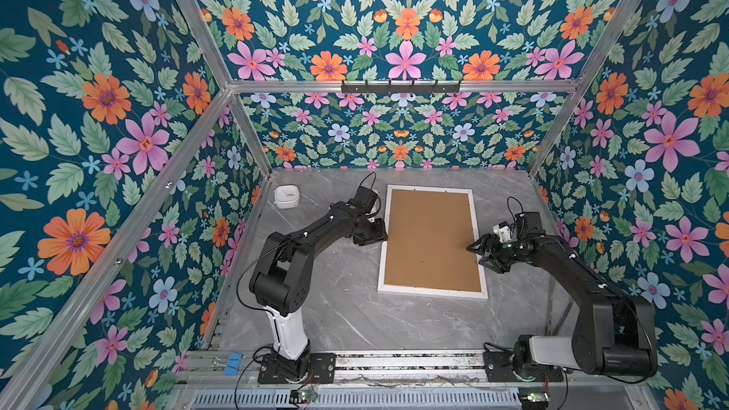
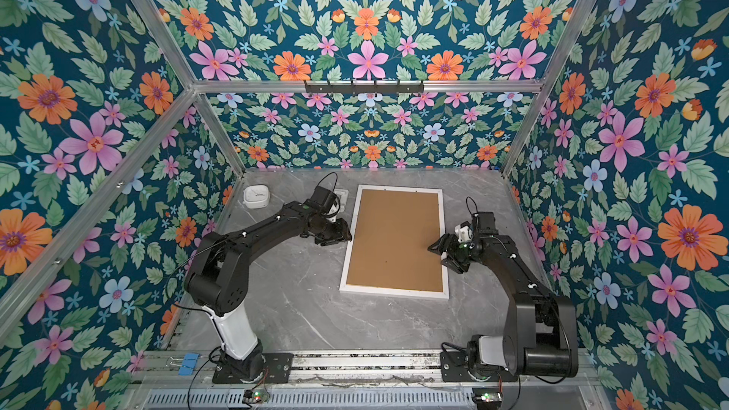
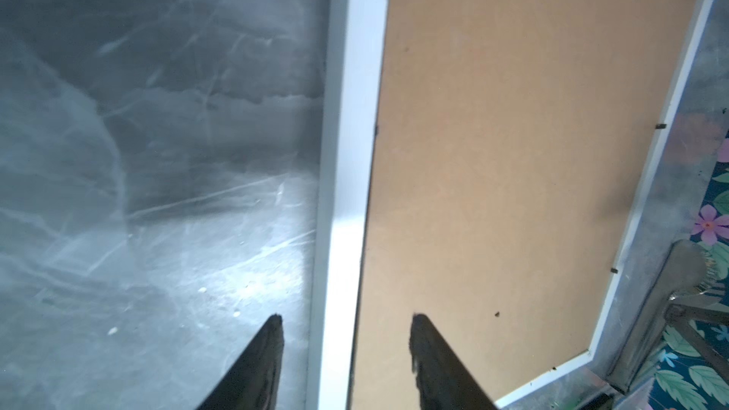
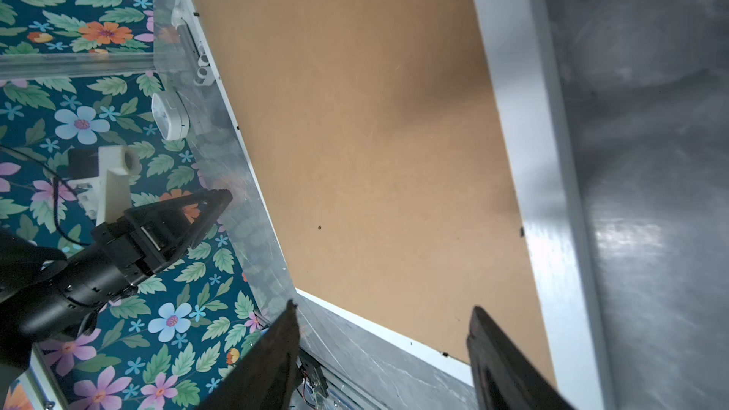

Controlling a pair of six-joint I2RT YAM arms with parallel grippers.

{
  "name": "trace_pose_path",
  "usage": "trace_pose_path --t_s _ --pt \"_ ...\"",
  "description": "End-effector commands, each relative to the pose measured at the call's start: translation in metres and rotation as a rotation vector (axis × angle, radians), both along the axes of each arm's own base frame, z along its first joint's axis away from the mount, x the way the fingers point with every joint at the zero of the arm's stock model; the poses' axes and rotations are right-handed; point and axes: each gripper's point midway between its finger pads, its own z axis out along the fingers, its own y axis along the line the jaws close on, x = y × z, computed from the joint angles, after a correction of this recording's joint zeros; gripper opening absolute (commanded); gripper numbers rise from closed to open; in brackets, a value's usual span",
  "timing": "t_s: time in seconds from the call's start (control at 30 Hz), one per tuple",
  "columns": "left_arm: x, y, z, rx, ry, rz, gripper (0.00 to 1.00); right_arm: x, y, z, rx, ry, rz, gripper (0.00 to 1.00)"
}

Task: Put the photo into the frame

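Grey marbled desk (image 1: 339, 309). Brown backing board (image 1: 430, 242), flat, mid-desk. Small white square device (image 1: 286, 196), possibly a clock, far left corner. Blue binder clips (image 1: 232, 362), front rail. Black hook rack (image 1: 400, 86), back wall.

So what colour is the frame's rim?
White. The frame shows best in the top external views.

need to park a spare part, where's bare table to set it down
Widest bare table: the near strip between the frame and the base rail. Crowded: both long rims, at the left gripper and right gripper; a white device sits far left.
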Motion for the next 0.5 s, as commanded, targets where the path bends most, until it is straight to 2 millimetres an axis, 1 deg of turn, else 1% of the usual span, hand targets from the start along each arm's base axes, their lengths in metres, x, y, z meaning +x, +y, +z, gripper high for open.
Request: trace_pose_path --t_s 0.0,0.1,0.23,0.33,0.47 --pt "0.001 0.006 0.003 -0.048 -0.005 0.011 0.55 -0.009 0.008 0.004 -0.052 -0.009 0.045 0.69" --pt "-0.002 0.013 -0.002 -0.055 0.006 0.023 0.55 -0.016 0.025 0.013 -0.066 -0.038 0.112 0.70" --pt "-0.007 0.011 -0.008 -0.078 0.017 0.016 0.54 -0.030 0.050 0.019 -0.096 -0.057 0.202 0.74" --pt "-0.010 0.009 -0.014 -0.092 0.028 0.017 0.54 -0.043 0.069 0.019 -0.127 -0.058 0.252 0.78" --pt "-0.014 0.005 -0.019 -0.106 0.036 0.005 0.54 -0.062 0.094 0.014 -0.158 -0.034 0.313 0.80"
